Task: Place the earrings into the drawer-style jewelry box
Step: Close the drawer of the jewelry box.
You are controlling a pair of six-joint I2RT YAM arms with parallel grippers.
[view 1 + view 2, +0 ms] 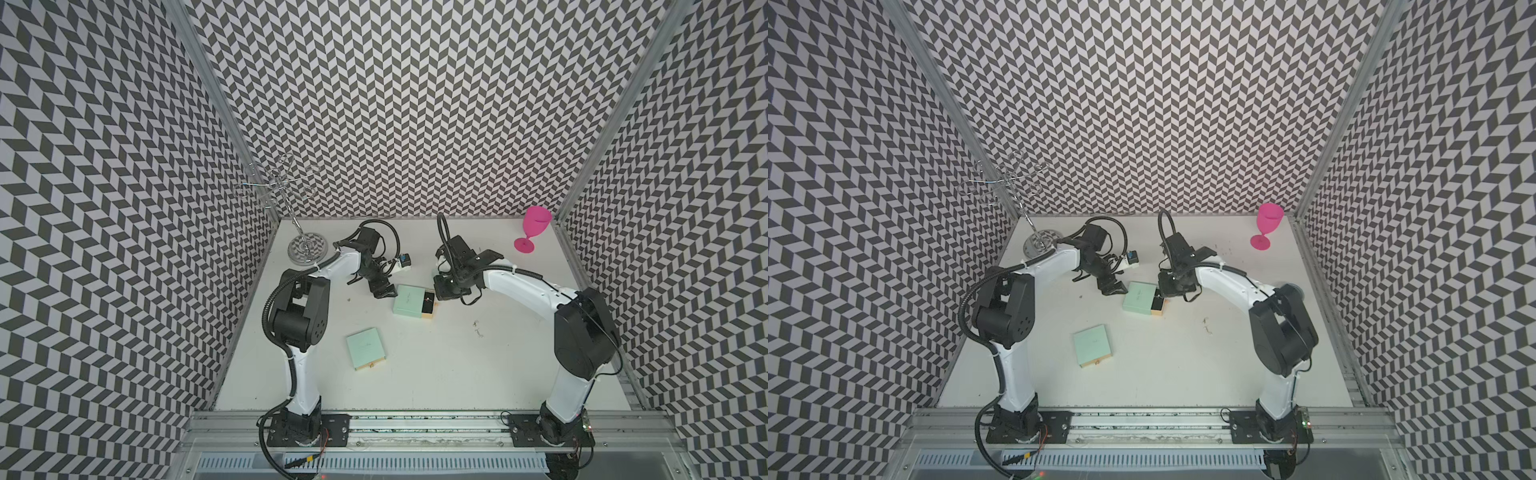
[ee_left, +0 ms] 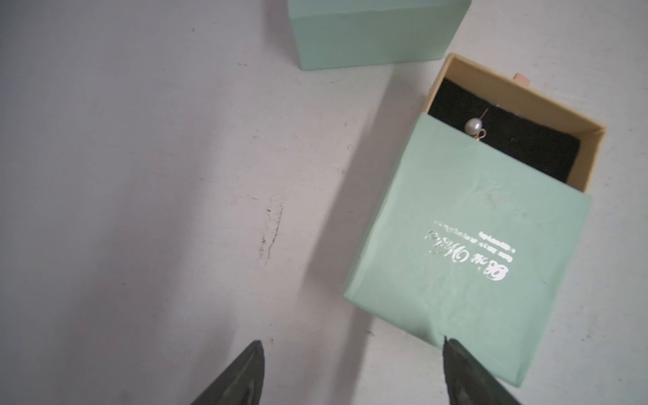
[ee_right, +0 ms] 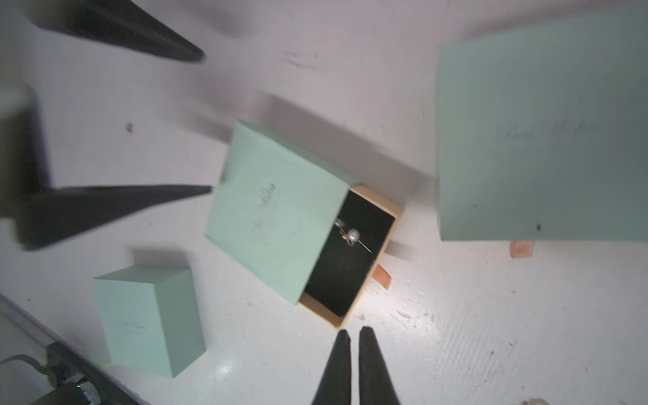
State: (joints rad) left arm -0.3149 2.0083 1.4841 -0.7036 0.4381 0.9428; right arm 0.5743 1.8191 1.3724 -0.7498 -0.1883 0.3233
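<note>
A pearl earring [image 2: 472, 125] lies on the black lining of the jewelry box [image 2: 473, 252], whose drawer [image 2: 526, 91] stands pulled partway out of its green sleeve near the middle of the white table [image 1: 457, 374]. The right gripper [image 3: 354, 333] hangs just off the drawer's open end, its fingers pinched almost together with nothing seen between them. The left gripper [image 2: 350, 368], fingers spread apart and empty, sits at the sleeve's closed end with one fingertip at its corner; whether it touches the cardboard cannot be told. At least two loose earrings [image 1: 478, 328] lie on the bare table on the right arm's side, well apart from the box. The job looks partly done: one piece is in, while the loose ones have yet to be picked up and carried over. A closed green box [image 1: 365, 348], a pink goblet [image 1: 534, 228] and a wire stand [image 1: 305, 249] stand clear of the work.
</note>
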